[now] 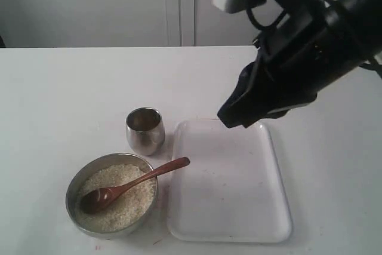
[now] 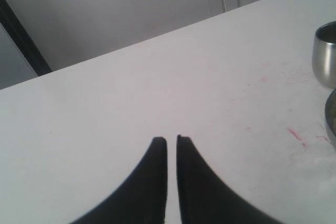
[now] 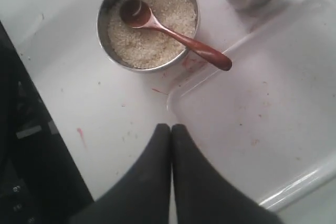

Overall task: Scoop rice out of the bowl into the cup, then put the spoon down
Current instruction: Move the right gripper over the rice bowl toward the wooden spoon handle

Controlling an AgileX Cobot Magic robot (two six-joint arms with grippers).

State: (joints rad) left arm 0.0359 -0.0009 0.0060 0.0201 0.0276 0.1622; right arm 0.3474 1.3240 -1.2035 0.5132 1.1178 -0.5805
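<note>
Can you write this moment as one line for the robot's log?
spoon: lying in bowl, scoop on rice, handle over rim | cup: beside bowl | right gripper: shut, empty, above tray | left gripper: open, empty

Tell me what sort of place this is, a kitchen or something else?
Likely a robot test bench, not a home kitchen: a white table before plain pale panels, a black robot arm overhead, and few props: a bowl of rice with a spoon, a cup, a tray.

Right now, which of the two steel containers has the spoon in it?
The wide bowl: the spoon has its scoop resting on the rice. The small cup beside it has none.
</note>
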